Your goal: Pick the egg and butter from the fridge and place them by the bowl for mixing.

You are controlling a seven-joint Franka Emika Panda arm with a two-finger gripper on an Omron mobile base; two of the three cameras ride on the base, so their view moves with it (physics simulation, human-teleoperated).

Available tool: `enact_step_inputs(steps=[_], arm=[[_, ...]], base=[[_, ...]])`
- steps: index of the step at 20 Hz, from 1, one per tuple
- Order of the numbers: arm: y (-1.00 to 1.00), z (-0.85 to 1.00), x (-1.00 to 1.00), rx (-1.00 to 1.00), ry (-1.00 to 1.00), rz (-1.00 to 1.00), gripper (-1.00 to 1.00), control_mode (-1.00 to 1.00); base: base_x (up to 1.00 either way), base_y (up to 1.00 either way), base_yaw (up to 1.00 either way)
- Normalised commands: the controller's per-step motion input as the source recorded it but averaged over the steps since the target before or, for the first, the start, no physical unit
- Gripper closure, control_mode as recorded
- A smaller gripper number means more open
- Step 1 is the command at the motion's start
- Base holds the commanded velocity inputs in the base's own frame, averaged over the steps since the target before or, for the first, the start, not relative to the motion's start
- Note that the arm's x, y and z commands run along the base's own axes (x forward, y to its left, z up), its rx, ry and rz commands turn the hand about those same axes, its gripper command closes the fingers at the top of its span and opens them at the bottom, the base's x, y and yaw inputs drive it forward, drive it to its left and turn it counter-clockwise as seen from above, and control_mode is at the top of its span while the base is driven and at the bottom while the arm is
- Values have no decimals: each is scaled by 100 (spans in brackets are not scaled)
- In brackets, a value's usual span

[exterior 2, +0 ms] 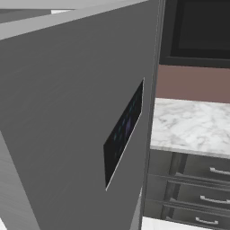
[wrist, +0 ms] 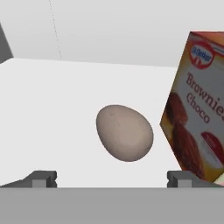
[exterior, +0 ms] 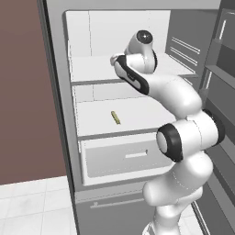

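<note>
Brownish-grey oval egg (wrist: 124, 132) lies on white fridge shelf (wrist: 52, 109), brownie box (wrist: 197, 109) just right, jaws released wide.

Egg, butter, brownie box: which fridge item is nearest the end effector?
The egg, lying straight ahead between the open end effector tips. The brownie box stands off to one side; the butter lies a shelf lower.

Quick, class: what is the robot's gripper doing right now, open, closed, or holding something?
Gripper: open and holding nothing; its fingers stand wide apart, with the egg lying on the white fridge shelf ahead of them.
</note>
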Motion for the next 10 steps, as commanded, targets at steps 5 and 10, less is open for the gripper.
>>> enact_step_inputs(steps=[5,10], arm=[[0,0,16,0,0,-3,-100,-100],[-4,0,20,0,0,-3,-100,-100]], base=[[0,0,0],[0,0,0]])
